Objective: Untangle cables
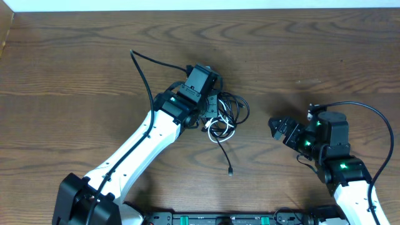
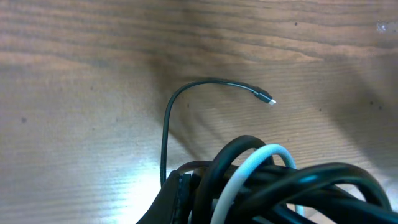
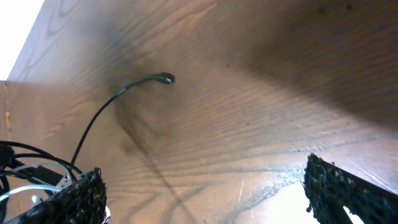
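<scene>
On the wooden table (image 1: 75, 56), overhead view: item one, the cables (image 1: 226, 114), a small knot of thin black cords with one white cord (image 1: 219, 131) looping out at its lower edge, held up above the middle of the tabletop. One loose black strand (image 1: 225, 153) trails from the knot toward the near edge and ends in a small plug (image 1: 230, 172). Item two, the left gripper (image 1: 210, 107), at the end of the white left arm (image 1: 134, 147), set on the left side of the knot with its jaws pressed together on the cords. Item three, the right gripper (image 1: 279, 129), well apart from the knot on its right, jaws spread, nothing between them. Left wrist view: the cables (image 2: 292, 183) fill the lower frame very close to the lens, thick black loops with the white cord (image 2: 258, 158) arching through them. They bunch against a dark finger (image 2: 177, 196) at the bottom edge. One black strand (image 2: 180, 96) rises and curves over to a plug tip (image 2: 268, 99) above bare wood. Right wrist view: two dark textured fingers (image 3: 78, 199) stand at opposite lower corners, wide apart over bare table. The knot (image 3: 25, 171) shows at the left edge, beside the left-hand finger. A single black strand (image 3: 102, 118) reaches from it to a plug end (image 3: 166, 78).
</scene>
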{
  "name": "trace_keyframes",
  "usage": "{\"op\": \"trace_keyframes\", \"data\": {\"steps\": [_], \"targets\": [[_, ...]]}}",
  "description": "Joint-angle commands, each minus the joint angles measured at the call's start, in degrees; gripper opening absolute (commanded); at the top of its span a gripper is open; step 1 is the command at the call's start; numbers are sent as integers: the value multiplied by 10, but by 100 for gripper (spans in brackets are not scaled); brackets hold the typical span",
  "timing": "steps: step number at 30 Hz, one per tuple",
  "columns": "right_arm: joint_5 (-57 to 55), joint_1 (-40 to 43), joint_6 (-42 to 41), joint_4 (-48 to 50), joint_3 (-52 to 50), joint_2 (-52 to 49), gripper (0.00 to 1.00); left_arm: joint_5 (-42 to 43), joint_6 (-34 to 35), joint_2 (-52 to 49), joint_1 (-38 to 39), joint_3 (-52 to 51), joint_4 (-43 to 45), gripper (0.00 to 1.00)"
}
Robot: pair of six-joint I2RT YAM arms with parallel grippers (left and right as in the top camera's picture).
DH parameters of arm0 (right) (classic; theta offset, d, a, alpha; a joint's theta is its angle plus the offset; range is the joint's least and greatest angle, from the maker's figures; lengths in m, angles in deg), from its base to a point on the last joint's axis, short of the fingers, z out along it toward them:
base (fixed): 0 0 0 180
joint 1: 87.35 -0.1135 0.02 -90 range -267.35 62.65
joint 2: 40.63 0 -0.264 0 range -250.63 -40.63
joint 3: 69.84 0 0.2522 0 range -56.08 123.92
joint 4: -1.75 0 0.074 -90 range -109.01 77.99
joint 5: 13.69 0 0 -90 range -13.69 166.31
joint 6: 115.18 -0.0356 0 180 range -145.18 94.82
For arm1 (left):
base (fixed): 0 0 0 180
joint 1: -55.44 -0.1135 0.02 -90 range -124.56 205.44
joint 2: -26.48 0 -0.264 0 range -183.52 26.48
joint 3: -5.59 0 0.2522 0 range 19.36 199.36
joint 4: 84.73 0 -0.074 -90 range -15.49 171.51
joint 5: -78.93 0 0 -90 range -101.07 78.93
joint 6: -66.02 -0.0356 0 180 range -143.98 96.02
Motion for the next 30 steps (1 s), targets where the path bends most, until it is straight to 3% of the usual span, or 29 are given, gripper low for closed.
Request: {"op": "trace_keyframes", "data": {"steps": [1, 4, 9, 30], "targets": [[-11, -2, 5, -7, 4, 0, 99, 84, 59, 2, 3, 3, 8, 8], [-11, -2, 5, -7, 4, 0, 99, 138, 53, 2, 15, 3, 20, 8], [-11, -2, 5, -7, 4, 0, 99, 137, 25, 2, 39, 3, 9, 8], [-11, -2, 5, -7, 4, 0, 99, 137, 25, 2, 40, 3, 1, 8]]}}
